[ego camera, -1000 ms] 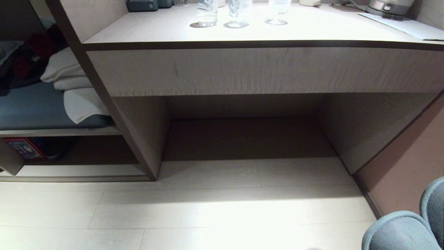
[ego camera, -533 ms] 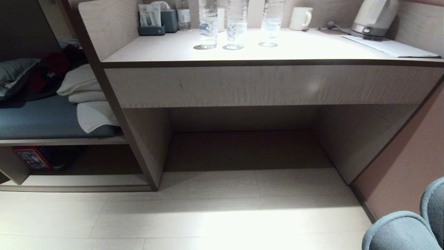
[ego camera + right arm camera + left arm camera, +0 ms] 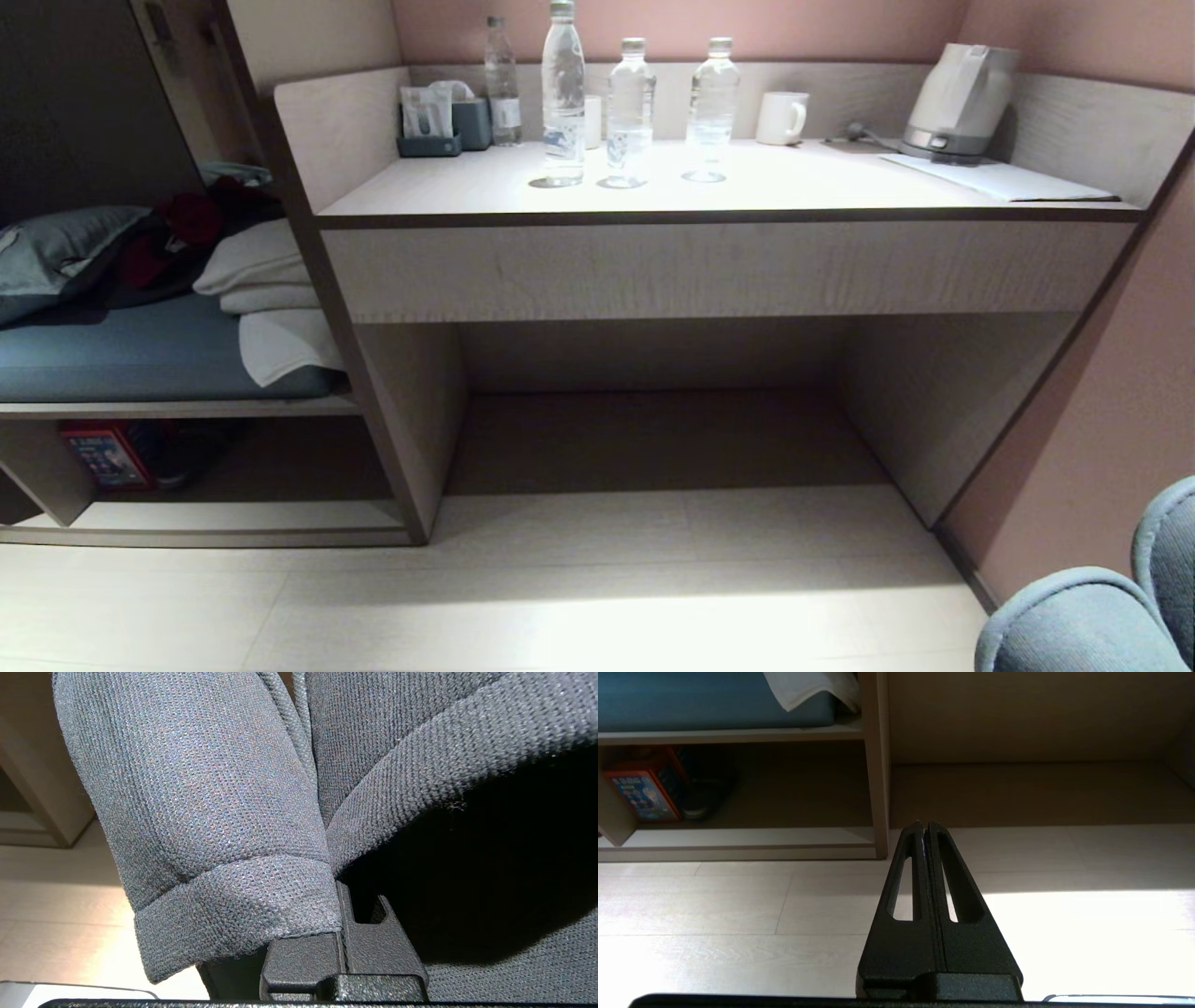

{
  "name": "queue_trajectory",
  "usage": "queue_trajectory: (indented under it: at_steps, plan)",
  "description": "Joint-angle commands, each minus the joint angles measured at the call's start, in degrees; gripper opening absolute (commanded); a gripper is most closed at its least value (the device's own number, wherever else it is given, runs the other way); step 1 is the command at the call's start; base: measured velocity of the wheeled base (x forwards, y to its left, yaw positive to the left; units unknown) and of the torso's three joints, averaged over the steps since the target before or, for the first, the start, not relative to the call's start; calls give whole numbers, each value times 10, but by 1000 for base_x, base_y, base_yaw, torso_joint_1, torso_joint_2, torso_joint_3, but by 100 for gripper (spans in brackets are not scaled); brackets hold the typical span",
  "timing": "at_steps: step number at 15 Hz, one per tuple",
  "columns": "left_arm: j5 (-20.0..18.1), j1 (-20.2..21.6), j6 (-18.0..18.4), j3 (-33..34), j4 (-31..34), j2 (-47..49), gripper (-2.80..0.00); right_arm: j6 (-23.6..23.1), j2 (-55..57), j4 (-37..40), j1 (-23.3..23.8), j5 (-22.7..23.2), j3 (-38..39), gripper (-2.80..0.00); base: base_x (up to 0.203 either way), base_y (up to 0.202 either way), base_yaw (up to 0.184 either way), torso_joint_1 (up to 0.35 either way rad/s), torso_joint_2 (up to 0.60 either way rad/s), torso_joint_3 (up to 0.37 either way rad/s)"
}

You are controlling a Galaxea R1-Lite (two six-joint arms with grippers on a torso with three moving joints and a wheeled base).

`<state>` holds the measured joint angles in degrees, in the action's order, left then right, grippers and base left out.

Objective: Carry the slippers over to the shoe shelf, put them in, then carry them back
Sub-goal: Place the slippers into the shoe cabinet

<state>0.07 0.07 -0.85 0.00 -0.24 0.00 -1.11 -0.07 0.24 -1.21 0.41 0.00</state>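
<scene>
1. Head view: neither arm's tool shows here. The slippers (image 3: pixel 1083 616) appear as grey-blue knit fabric at the lower right corner, above the pale floor (image 3: pixel 560 607). The shoe shelf (image 3: pixel 215 523) is the low cubby at the lower left, well apart from the slippers; a red box (image 3: pixel 103 455) and a dark shoe (image 3: pixel 182 453) sit inside it. Above it a board carries a blue cushion (image 3: pixel 140 355) with folded white towels (image 3: pixel 266 299). The desk (image 3: pixel 709 266) spans the middle, with water bottles (image 3: pixel 630 112), a white mug (image 3: pixel 780 117) and a kettle (image 3: pixel 962 103) on top.

2. Left wrist view: the left tool (image 3: pixel 927 826) has its two black fingers pressed together, holding nothing and touching nothing. It hangs over the floor, pointing towards the upright panel between the shoe shelf (image 3: pixel 738 842) and the desk's recess. The red box (image 3: pixel 642 791) and the dark shoe (image 3: pixel 707 784) sit in the cubby. No slipper shows here.

3. Right wrist view: the right tool (image 3: pixel 343 933) is clamped together on the slippers (image 3: pixel 210 812); the fabric edges run down into the seam between its fingers. One slipper's rounded cuff hangs on one side, and the other's dark opening gapes on the other side. The slippers fill most of this view, with floor and a corner of furniture behind.
</scene>
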Motion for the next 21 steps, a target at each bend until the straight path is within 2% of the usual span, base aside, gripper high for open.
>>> queue_trajectory:
  at_steps: [1,15,21]
  plan:
    - [0,0,0,0,0,1,-280,0,1,0,0,0,0,-280,0,0,0,2,-4,199]
    - [0,0,0,0,0,0,-280,0,1,0,0,0,0,-280,0,4,0,1,1,21]
    - [0,0,0,0,0,0,-280,0,1,0,0,0,0,-280,0,179,0,2,2,6]
